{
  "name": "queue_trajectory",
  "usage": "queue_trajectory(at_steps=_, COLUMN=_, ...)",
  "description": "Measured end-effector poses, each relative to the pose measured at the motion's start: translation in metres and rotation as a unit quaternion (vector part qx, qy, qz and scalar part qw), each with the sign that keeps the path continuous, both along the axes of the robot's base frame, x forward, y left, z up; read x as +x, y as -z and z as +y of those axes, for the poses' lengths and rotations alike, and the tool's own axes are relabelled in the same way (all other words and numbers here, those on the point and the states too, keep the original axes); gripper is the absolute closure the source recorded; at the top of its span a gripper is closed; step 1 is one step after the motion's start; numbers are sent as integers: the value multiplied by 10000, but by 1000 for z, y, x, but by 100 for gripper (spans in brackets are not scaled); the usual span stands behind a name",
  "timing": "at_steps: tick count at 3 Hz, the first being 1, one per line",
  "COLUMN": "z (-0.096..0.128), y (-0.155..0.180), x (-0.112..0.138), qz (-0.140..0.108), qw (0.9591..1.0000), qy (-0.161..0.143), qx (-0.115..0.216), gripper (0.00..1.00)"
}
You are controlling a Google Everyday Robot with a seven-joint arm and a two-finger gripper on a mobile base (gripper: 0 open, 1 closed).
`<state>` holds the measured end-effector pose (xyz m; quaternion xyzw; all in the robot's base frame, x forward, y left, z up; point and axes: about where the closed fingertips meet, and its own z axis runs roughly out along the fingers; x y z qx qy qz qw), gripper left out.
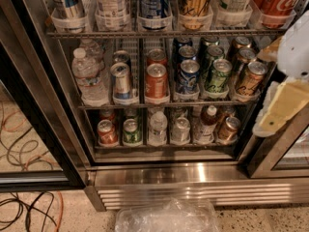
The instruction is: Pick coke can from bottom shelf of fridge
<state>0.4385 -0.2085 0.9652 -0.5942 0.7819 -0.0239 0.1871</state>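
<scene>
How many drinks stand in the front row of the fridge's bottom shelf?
6, left to right: coke can, green can, water bottle, silver can, white-capped bottle, brown can. More stand behind, partly hidden. The gripper hovers at the right edge.

Front of coke can (106, 132) open to approach over bottom shelf (164, 147) rail. Green can (131, 131) just right of coke can, little gap. Left of coke can: narrow slot, then black door frame (43, 105). Above coke can: middle shelf rail (159, 104), low headroom. Another can close behind coke can. Gripper (277, 112) far right of coke can, outside shelf.
</scene>
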Motion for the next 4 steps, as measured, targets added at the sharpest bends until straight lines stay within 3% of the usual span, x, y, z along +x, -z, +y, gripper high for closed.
queue_trajectory(at_steps=1, z=24, y=32, x=-15, qz=-140, qw=9982, qy=159, qx=564, gripper=0)
queue_trajectory(at_steps=2, z=60, y=74, x=-21, qz=-296, qw=9968, qy=49, qx=741, gripper=0)
queue_trajectory(at_steps=3, z=65, y=84, x=-11, qz=-500, qw=9956, qy=100, qx=783, gripper=0)
queue_trajectory(at_steps=4, z=65, y=83, x=-10, qz=-511, qw=9955, qy=98, qx=786, gripper=0)
